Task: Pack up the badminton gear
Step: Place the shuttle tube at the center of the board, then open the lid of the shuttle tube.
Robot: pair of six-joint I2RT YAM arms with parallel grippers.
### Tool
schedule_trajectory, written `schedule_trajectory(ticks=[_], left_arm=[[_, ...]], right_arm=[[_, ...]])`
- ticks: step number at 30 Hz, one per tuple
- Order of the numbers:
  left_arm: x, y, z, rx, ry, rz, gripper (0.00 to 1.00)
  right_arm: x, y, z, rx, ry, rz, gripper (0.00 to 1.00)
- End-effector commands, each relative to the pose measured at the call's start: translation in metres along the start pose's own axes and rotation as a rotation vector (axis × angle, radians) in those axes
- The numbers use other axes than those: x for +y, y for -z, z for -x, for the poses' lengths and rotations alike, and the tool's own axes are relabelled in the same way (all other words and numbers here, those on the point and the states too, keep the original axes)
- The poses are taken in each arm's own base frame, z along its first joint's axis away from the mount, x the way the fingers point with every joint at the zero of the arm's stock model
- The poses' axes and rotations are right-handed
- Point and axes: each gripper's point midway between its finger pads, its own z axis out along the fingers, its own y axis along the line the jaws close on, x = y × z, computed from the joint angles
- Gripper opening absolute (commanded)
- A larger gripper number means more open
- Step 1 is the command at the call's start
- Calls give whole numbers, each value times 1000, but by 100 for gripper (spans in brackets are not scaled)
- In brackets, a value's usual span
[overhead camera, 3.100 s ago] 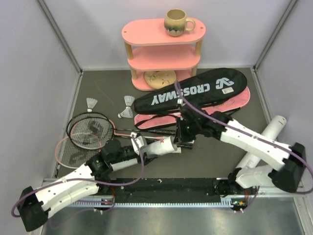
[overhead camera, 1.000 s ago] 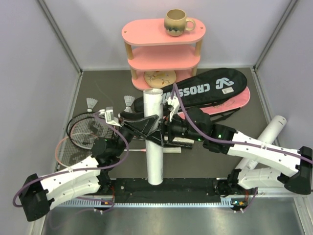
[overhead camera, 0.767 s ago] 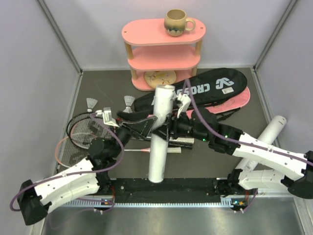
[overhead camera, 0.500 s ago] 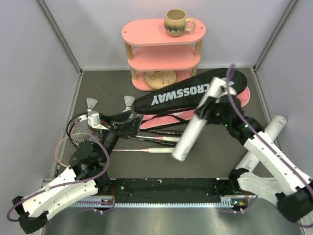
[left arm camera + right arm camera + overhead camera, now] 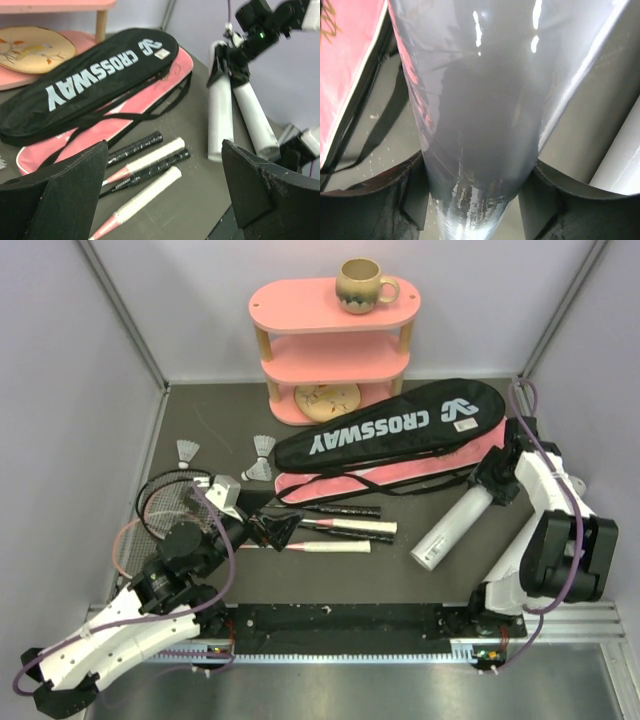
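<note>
One white tube (image 5: 448, 532) sits clamped in the right pincer (image 5: 490, 485), seemingly grounded — the left pincer (image 5: 280, 529) gapes empty above racket handles (image 5: 340, 530).

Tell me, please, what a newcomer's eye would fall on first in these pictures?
The black CROSSWAY bag lies slantwise across the middle of the table, on top of a pink racket bag. Behind it stands the pink three-tier shelf with a beige mug on top. At the right, the right gripper has its fingers around a white tube.
</note>
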Motion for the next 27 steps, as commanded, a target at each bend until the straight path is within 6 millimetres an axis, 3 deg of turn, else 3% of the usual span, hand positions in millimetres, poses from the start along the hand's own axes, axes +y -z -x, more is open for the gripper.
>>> schedule_trajectory(ticks=[1, 7, 10, 11, 14, 17, 19, 23, 25, 27], left_arm=[[-23, 10, 8, 36, -32, -117, 98], [-20, 17, 6, 23, -26, -115, 99], [-17, 22, 11, -7, -40, -105, 99], [-16, 25, 14, -20, -45, -108, 99], [-11, 30, 18, -39, -54, -85, 99], [-11, 32, 20, -51, -74, -86, 99], [-9, 31, 20, -52, -84, -79, 99], [-8, 31, 19, -49, -91, -77, 99], [-8, 30, 17, -45, -88, -79, 99], [-9, 29, 14, -40, -84, -85, 99]], right_arm=[[1, 1, 43, -104, 35, -50, 65], [-12, -13, 44, -78, 46, -113, 96], [-19, -2, 55, -121, 54, -151, 99], [-25, 14, 67, -188, 49, -186, 99], [-51, 40, 85, -285, -12, -270, 99], [-99, 53, 94, -326, -146, -361, 99], [-123, 50, 96, -314, -193, -404, 99], [-152, 32, 100, -260, -218, -450, 99], [-160, 16, 101, -223, -219, -454, 99], [-155, 2, 108, -204, -219, -382, 97]])
